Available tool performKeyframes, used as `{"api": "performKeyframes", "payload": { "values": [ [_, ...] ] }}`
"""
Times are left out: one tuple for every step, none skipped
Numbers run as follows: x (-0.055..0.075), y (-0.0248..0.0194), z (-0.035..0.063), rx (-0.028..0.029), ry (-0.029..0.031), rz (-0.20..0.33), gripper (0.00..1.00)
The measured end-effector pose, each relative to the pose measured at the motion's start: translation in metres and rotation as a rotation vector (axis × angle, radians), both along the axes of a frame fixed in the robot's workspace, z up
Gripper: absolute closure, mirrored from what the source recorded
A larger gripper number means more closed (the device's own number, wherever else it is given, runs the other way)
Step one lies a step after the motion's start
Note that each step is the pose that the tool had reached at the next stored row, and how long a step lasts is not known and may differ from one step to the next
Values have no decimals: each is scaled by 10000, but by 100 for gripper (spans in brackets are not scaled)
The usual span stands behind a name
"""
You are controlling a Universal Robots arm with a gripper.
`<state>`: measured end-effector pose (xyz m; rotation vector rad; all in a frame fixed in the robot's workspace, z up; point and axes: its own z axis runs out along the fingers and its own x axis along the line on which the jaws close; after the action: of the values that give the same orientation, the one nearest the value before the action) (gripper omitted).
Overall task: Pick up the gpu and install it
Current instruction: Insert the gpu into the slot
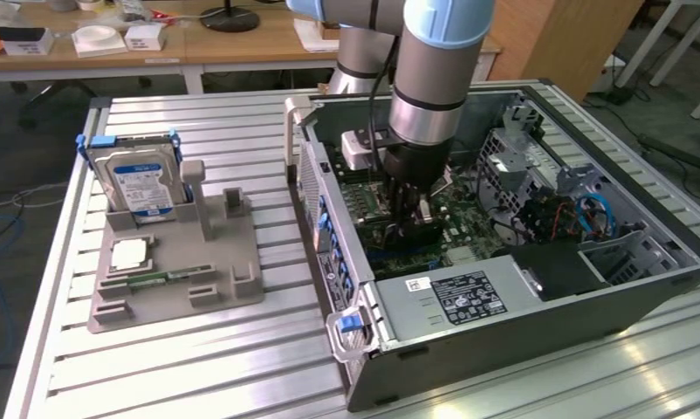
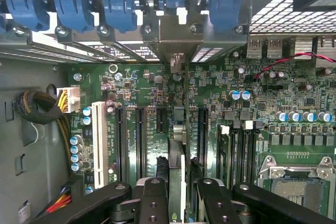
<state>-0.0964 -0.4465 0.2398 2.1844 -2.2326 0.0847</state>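
Gpu [image 2: 177, 145] picked up, pinched edge-on in jaws, lowered over motherboard [image 2: 262, 103] slot inside PC case [image 1: 467, 345]; seating not confirmed.

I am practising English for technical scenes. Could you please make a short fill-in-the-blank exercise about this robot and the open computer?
1. The gripper is closed on the edge of the ____, seen edge-on above the motherboard.
2. The card stands ____ over the expansion slots.
3. On the grey holder outside the computer case stands a hard drive with a ____ label.

Missing words: gpu; upright; blue-white
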Motion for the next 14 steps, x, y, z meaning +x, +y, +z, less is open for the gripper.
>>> {"api": "performKeyframes", "payload": {
  "values": [
    [0,0,1,-1,0,0,73],
    [0,0,3,-7,1,0,73],
    [0,-1,6,-9,2,1,67],
    [1,-1,8,-10,2,3,67],
    [1,-1,11,-11,2,3,67],
    [1,-1,15,-11,2,3,67],
    [1,-1,22,-13,2,4,67],
    [2,-1,25,-11,-1,5,67],
    [2,-1,29,-10,-3,5,67],
    [2,-1,34,-11,-4,6,67],
    [1,-1,40,-10,-6,6,67],
    [1,-1,48,-9,-9,7,67],
    [1,-1,59,-6,-11,8,67],
    [1,-1,77,-3,-17,11,67]
  ]
}}
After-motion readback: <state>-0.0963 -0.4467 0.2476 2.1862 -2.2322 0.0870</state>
